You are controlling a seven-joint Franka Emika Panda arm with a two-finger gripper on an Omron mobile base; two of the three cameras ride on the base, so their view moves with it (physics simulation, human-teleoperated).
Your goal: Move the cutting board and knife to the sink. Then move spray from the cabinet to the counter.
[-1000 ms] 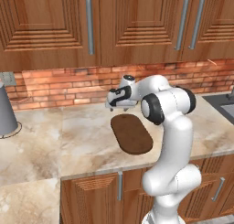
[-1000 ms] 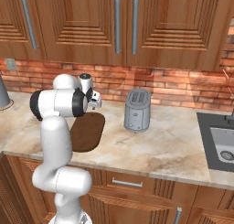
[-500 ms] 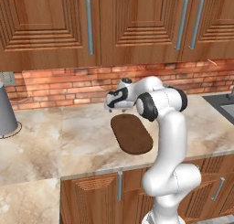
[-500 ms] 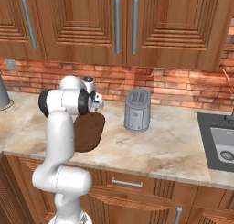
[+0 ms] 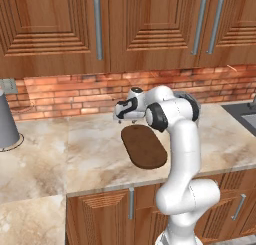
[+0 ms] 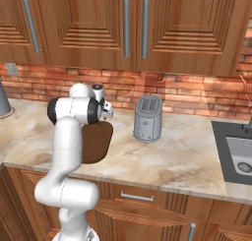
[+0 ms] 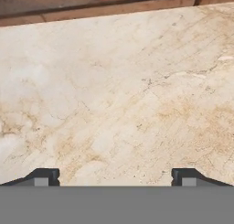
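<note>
Gripper (image 5: pixel 120 120) up over counter (image 5: pixel 60 149), by brick wall, just past far end of cutting board (image 5: pixel 144 146). Jaws wide apart, holding nothing; hand view shows bare stone between fingertips (image 7: pixel 42 176). Board flat on counter, left of toaster (image 6: pixel 147 118). Sink (image 6: pixel 241 159) far right.

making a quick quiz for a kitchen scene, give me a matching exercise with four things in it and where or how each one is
Things:
1. cutting board
2. toaster
3. sink
4. gripper

Places or states:
A. at the far right end of the counter
B. open, over bare stone near the brick wall
C. flat on the stone, just below the hand
D. upright, between the board and the basin

Pairs: 1-C, 2-D, 3-A, 4-B
</note>
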